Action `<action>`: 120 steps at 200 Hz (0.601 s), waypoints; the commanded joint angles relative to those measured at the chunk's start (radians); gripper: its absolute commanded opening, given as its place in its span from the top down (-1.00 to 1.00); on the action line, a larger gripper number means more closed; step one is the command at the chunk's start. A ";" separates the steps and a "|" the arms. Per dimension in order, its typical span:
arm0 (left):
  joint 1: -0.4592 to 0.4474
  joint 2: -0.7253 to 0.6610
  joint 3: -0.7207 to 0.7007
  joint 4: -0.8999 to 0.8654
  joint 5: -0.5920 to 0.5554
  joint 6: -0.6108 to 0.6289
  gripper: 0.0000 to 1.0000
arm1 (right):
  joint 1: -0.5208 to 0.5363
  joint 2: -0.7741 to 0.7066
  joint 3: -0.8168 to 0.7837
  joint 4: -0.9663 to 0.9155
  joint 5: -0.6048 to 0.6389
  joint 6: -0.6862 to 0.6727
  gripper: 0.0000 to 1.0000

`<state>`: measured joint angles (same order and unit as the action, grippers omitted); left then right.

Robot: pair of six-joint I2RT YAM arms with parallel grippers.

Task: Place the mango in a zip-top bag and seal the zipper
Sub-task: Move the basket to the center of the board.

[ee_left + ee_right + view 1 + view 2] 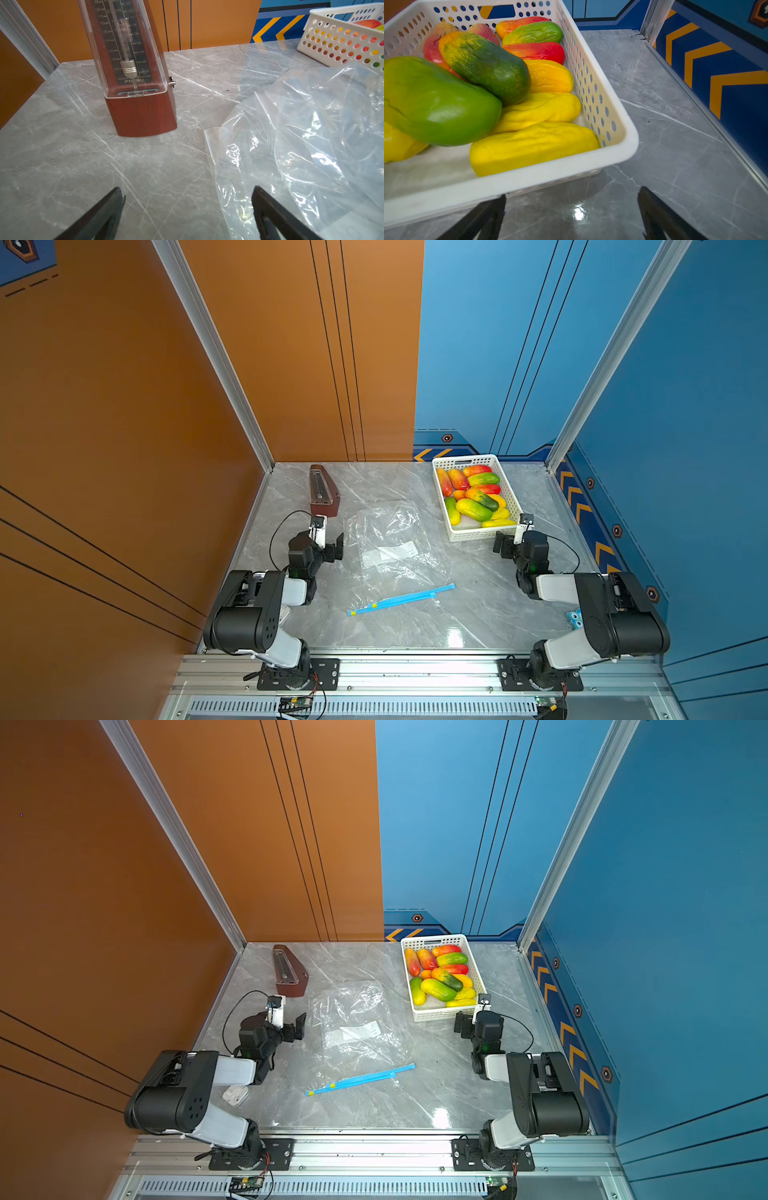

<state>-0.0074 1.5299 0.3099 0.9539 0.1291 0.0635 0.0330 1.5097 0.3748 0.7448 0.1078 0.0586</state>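
**Both claws open, mangoes in basket**

At the far left of the table (415, 630), a metronome (323, 491) is stood upright near the orange wall. In the left wrist view its brown base and clear front cover (133, 83) are seen close up.

Just nearer than it, the left gripper (319, 541) is held low over the table. Its jaws are spread wide and nothing is held between them (188, 190). One finger (270, 207) is seen at the edge of the bag (301, 145); whether the plastic is touched cannot be told.

In the middle, the clear bag (390, 539) is laid flat and crumpled, with a white label showing through it. Its blue zipper (401, 599) is stretched along the near end, slanted across the table.

To the right and farther back, the white basket (476, 536) is set near the blue wall. The mangoes (473, 509) are piled in it: red, green and yellow ones. A yellow one (533, 145) is lain along the near wall (529, 178).

The right gripper (519, 541) is placed just beside the basket's near right corner. Its jaws are also parted fully and no object is gripped (572, 194).
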 commanded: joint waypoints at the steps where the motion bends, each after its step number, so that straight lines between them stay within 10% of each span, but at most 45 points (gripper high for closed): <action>1: 0.007 0.008 0.019 0.016 0.017 0.007 -0.96 | -0.005 0.007 0.030 0.047 0.012 -0.006 -1.00; 120: 0.007 0.012 0.024 0.016 0.011 0.005 -0.96 | -0.006 0.006 0.030 0.047 0.012 -0.006 -1.00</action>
<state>-0.0074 1.5299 0.3099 0.9539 0.1291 0.0635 0.0334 1.5097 0.3748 0.7448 0.1078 0.0586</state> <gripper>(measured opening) 0.981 0.999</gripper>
